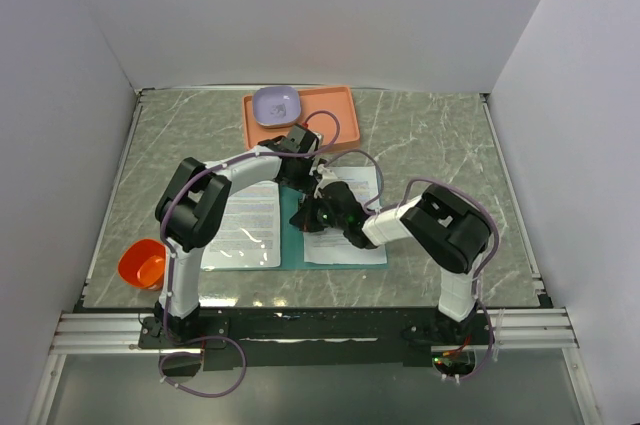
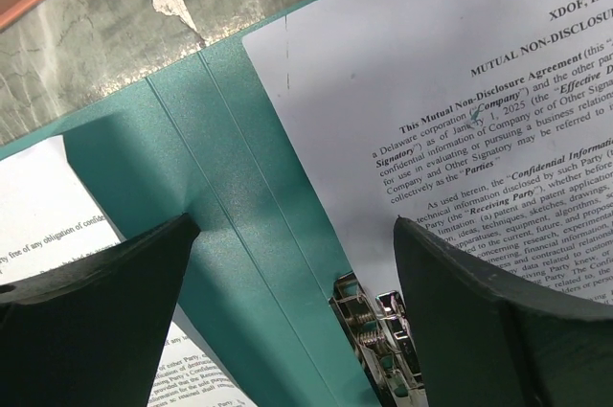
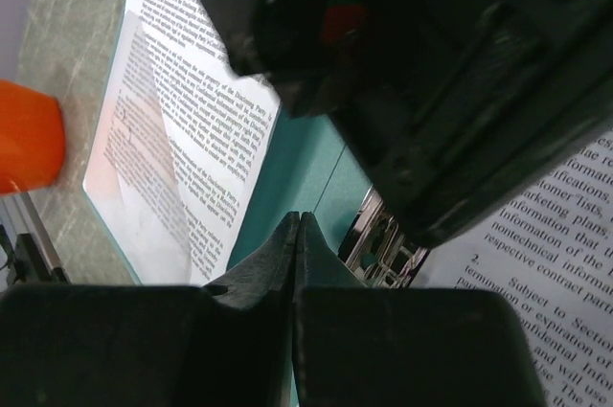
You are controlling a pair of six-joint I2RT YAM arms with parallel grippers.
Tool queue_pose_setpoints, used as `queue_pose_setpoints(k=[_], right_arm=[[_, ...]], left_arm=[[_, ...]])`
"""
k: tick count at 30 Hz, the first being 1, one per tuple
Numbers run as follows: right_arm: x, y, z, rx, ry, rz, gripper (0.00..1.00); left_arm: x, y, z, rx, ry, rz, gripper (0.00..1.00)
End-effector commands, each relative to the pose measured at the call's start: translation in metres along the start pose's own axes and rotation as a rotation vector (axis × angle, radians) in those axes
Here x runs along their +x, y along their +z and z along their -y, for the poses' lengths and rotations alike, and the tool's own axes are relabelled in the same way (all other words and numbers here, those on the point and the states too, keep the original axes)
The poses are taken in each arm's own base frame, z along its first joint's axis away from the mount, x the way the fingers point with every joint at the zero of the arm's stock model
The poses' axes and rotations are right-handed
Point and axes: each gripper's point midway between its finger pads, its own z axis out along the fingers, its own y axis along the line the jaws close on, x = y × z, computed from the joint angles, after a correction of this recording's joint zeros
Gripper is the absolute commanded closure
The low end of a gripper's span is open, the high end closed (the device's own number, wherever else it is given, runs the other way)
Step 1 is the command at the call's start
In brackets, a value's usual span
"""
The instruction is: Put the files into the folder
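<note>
The teal folder (image 1: 291,241) lies open and flat on the table. One printed white sheet (image 1: 243,225) lies on its left half and one (image 1: 345,230) on its right half. My left gripper (image 1: 318,185) is open and empty, hovering over the spine. In the left wrist view it (image 2: 297,235) straddles the teal spine (image 2: 230,187) and the metal fastener (image 2: 383,330), with the right sheet (image 2: 460,91) and the left sheet (image 2: 48,225) on either side. My right gripper (image 1: 315,215) is shut and empty. In the right wrist view its tips (image 3: 299,223) sit just above the teal spine (image 3: 297,163), beside the fastener (image 3: 378,235).
An orange-pink tray (image 1: 335,110) with a lilac bowl (image 1: 277,105) stands just behind the folder. An orange cup (image 1: 142,263) sits at the front left. Both wrists crowd together over the spine, and the left gripper's body (image 3: 431,72) hangs close above my right fingers.
</note>
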Motion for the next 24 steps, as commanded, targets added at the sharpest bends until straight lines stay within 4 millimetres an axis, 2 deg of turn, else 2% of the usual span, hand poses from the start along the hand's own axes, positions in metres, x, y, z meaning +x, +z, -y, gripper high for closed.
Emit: queue_pose_setpoints(k=[1,8,17,24], right_arm=[[0.055,-0.01,0.065,0.186,0.041,-0.174,1.0],[0.059,-0.008,0.073,0.193,0.059,-0.189,1.0],[0.074,-0.016,0.086,0.241,0.074,-0.228,1.0],[0.082,-0.015,0.092,0.208,0.163,-0.248,1.0]], left_arm=[[0.038,0.009,-0.02,-0.053,0.049,-0.113,0.09],[0.043,0.012,-0.023,-0.064,0.074,-0.124,0.09],[0.044,0.011,-0.023,-0.06,0.075,-0.122,0.09],[0.047,0.011,-0.023,-0.055,0.088,-0.124,0.11]])
